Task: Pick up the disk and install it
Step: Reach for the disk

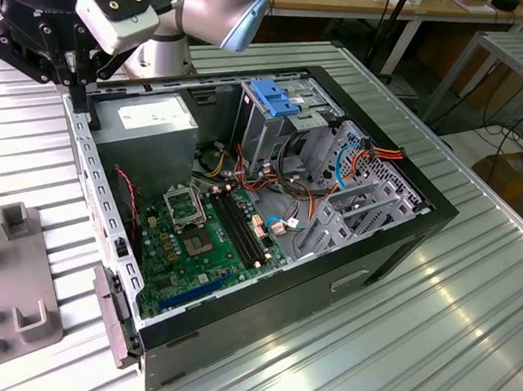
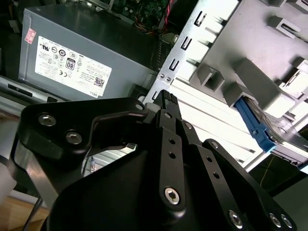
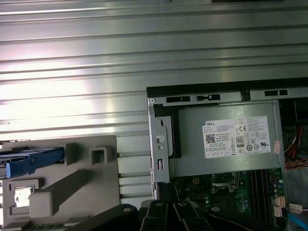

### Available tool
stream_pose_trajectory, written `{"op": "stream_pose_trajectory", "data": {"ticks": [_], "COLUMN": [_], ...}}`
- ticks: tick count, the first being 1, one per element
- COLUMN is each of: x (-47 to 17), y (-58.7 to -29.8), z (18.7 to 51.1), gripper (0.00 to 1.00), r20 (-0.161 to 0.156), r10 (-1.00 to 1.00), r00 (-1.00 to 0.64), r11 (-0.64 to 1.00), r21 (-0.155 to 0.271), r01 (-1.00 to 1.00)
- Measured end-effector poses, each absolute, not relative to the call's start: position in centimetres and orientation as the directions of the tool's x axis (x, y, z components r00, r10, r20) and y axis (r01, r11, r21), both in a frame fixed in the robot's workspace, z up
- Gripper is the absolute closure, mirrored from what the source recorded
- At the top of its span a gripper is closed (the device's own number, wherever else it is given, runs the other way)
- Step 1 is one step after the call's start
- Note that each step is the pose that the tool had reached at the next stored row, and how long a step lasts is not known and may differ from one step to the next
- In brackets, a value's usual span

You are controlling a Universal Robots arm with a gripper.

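The disk (image 2: 281, 139) is a flat drive with a bright blue rail along its edge. It rests in a slot of the grey holder (image 2: 250, 72) beside the computer case. In the first wrist view the disk (image 3: 33, 161) sits at the far end of the same holder (image 3: 72, 187). My gripper (image 2: 162, 96) hangs above the case's rear corner by the power supply, well apart from the disk. Its black fingers meet at the tips, shut on nothing. In the exterior view the gripper (image 1: 78, 86) is above the case wall at the upper left.
The open computer case (image 1: 392, 260) lies on the ribbed metal table (image 1: 430, 354). Inside are the power supply (image 1: 150, 119), the green motherboard (image 1: 204, 236), loose cables and a metal drive cage topped by a blue bracket (image 1: 278, 97). The grey holder (image 1: 8, 302) stands at the exterior view's left.
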State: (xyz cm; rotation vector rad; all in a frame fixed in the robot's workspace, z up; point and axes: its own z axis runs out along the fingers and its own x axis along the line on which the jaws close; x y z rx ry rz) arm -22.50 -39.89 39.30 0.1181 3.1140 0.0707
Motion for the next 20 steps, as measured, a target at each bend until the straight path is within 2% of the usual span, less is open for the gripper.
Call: {"op": "stream_pose_trajectory", "data": {"ticks": [20], "x": [-24.6], "y": [-39.9], "z": [39.3], "gripper": [0.89], "r20": [-0.023], "r10": [0.076], "r00": [-0.997], "r11": [0.996], "r21": [0.046], "r01": [0.075]}}
